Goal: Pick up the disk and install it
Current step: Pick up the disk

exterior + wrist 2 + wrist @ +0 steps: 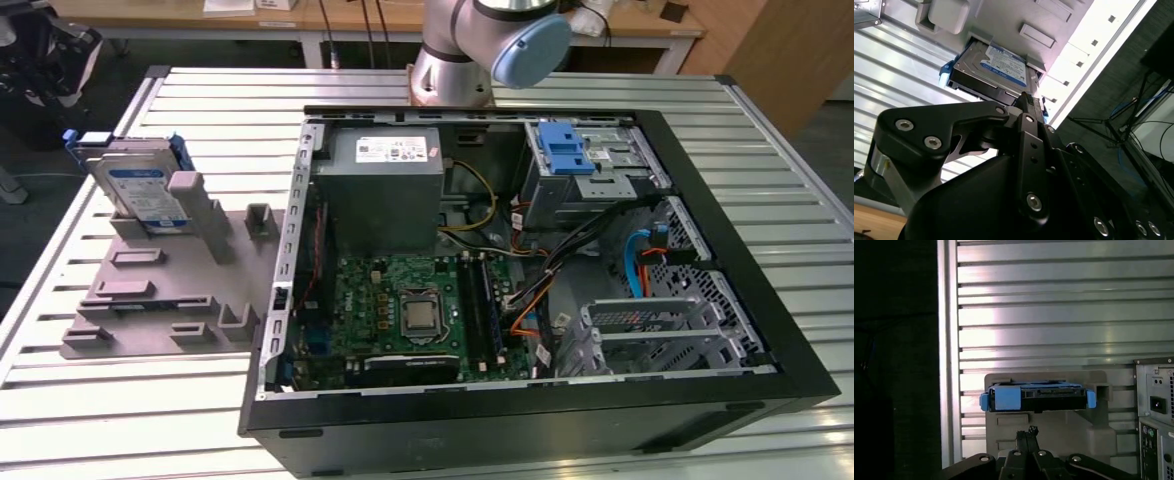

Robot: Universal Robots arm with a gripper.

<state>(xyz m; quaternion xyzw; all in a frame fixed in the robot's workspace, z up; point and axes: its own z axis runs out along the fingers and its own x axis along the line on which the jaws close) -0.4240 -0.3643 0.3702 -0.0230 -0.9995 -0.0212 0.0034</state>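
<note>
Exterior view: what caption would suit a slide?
Open computer case on a slatted table; the disk stands on edge in a grey holder to the exterior view's left.

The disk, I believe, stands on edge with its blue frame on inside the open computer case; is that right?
Not quite: the disk stands on edge with its blue frame on in the grey holder on the table, outside the open computer case, at the exterior view's left. The exterior view shows this.

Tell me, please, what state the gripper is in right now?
The gripper: fingers closed, holding nothing; the disk stands apart in its grey holder.
</note>
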